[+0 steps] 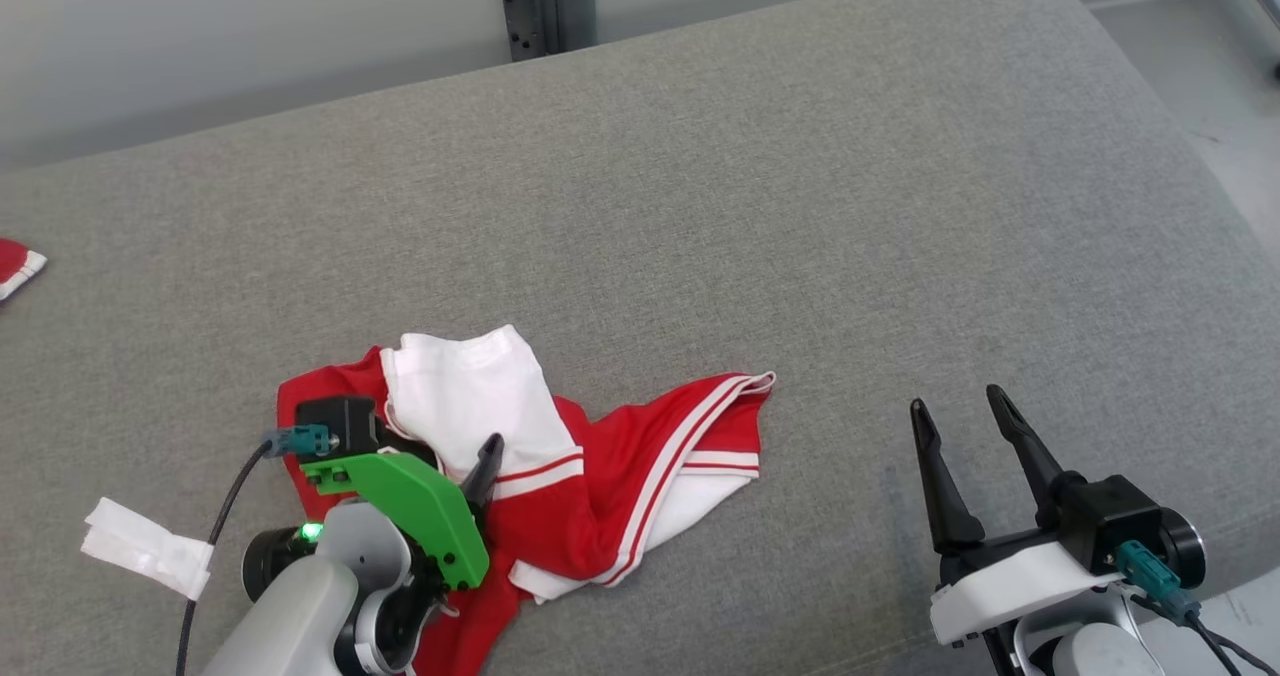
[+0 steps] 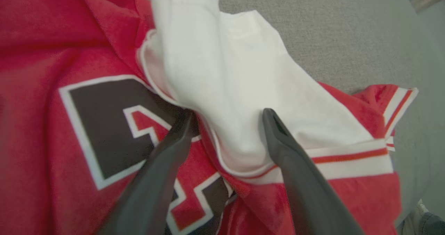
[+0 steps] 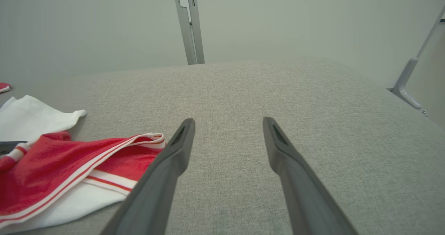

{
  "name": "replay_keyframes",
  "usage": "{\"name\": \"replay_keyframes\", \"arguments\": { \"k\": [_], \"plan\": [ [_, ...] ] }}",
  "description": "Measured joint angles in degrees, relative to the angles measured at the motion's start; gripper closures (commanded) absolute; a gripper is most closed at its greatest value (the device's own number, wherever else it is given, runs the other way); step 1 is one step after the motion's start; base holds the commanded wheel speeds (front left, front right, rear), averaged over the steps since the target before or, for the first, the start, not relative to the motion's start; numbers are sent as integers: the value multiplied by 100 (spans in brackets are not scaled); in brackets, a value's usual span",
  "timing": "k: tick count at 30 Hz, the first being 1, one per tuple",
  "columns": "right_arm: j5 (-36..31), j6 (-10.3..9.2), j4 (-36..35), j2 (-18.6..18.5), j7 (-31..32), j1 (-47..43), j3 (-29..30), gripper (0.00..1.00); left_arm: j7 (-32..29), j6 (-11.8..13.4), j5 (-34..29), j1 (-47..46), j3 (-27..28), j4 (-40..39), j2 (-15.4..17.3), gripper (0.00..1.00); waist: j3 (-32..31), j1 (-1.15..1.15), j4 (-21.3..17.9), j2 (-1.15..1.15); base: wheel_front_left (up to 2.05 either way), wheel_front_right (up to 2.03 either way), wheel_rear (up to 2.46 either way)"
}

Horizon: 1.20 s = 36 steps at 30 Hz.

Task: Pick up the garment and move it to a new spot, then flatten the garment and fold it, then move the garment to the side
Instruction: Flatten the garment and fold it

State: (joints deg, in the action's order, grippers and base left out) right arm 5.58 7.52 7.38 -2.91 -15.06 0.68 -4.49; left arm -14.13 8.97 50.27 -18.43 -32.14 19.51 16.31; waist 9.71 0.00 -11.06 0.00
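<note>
Lying crumpled: red-and-white garment (image 1: 620, 476), dark, possibly numeral, print.

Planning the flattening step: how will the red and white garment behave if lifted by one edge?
Probably floppy: the garment lies crumpled in folds on the grey cushion. Likely light: its thin layers drape flat. It may drag, not slide, on the textured weave.

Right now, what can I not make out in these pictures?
1) Garment print: left wrist view, partly under the left gripper fingers and cut by the bottom edge; unreadable.
2) Garment's near-left part: head view, behind the left arm.
3) Red-and-white piece: head view, cut by the left edge.
4) White scrap: head view, too small to identify.
</note>
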Motion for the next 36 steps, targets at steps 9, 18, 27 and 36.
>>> {"name": "replay_keyframes", "arguments": {
  "k": [9,18,27,36],
  "plan": [
    [69,0,-36,-1,0,186,-38,0,655,-288,87,-1037,386,547,-337,100,349,0,-266,0,0,0,0],
    [165,0,-66,0,0,553,-201,0,973,-276,21,-2484,736,1457,-393,100,738,0,-559,0,0,0,0],
    [402,0,-53,-1,0,670,-357,0,1347,-223,-109,-3613,973,2726,-175,100,1111,0,-1174,0,0,0,0],
    [324,0,-41,5,0,625,-134,0,2139,-512,-209,-3740,914,3461,-337,0,1202,0,-1304,0,0,0,0]
  ]
}}
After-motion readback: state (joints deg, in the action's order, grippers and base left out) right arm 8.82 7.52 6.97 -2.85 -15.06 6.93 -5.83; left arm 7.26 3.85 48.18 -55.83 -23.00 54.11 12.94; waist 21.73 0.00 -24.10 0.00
